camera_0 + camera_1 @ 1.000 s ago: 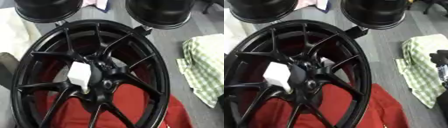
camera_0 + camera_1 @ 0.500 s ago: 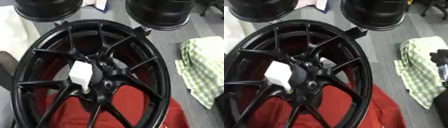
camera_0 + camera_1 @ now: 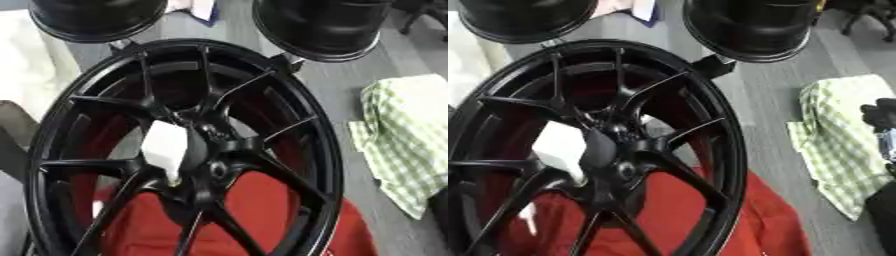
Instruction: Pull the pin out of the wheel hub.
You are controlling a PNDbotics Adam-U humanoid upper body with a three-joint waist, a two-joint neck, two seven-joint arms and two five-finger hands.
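Wheel hub (image 3: 214,167) sits at the centre of a black spoked wheel (image 3: 324,150) that fills the view, lying on a red cloth (image 3: 262,210) which shows through the lower spokes; a white block-shaped piece (image 3: 164,145) lies against the hub at about 10 o'clock, in front of the spokes; whether this is the pin or a tag on it cannot be told; a small bore shows in the hub face, nothing clearly standing out of it.

Two black round objects (image 3: 319,25) stand beyond the rim at 11 and 1 o'clock; grey floor (image 3: 350,105) to the right; green checked cloth (image 3: 407,140) at 3 o'clock, well apart from the rim.

Right hand (image 3: 881,116) shows only as a dark shape at the right edge of the right eye view, at 3 o'clock, over the checked cloth; cannot tell whether its fingers are open or curled; it holds nothing that can be seen. Left hand not visible.

Risks, as judged: hand is far from the hub, so a reach between spokes could snag; pin unidentified, so the wrong part may be gripped; a sideways pull could slide the wheel on the cloth.
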